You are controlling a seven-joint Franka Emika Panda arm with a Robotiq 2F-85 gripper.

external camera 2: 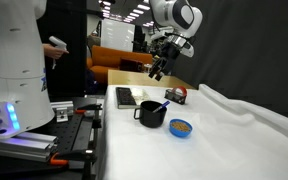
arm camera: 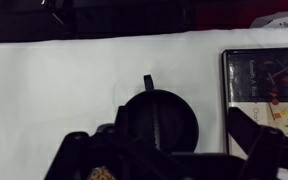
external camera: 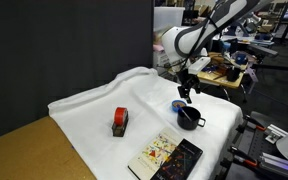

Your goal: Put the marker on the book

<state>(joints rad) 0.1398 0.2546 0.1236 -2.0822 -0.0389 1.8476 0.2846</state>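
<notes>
The light-blue marker [external camera 2: 165,103] leans inside the black mug [external camera 2: 151,112], its tip poking over the rim. The mug also shows in an exterior view [external camera: 190,119] and fills the middle of the wrist view [arm camera: 159,118], where the marker is too dark to make out. The book [external camera: 160,152], cream with a black glossy part, lies flat near the table's edge; it also shows in an exterior view [external camera 2: 128,97] and at the right of the wrist view [arm camera: 269,90]. My gripper [external camera: 187,90] [external camera 2: 159,68] [arm camera: 169,150] hangs open and empty above the mug.
A small blue bowl [external camera 2: 181,127] [external camera: 179,104] sits beside the mug. A red-and-black tape dispenser [external camera: 120,121] [external camera 2: 176,95] stands on the white cloth [external camera: 94,105] covering the table. Lab equipment and desks surround the table.
</notes>
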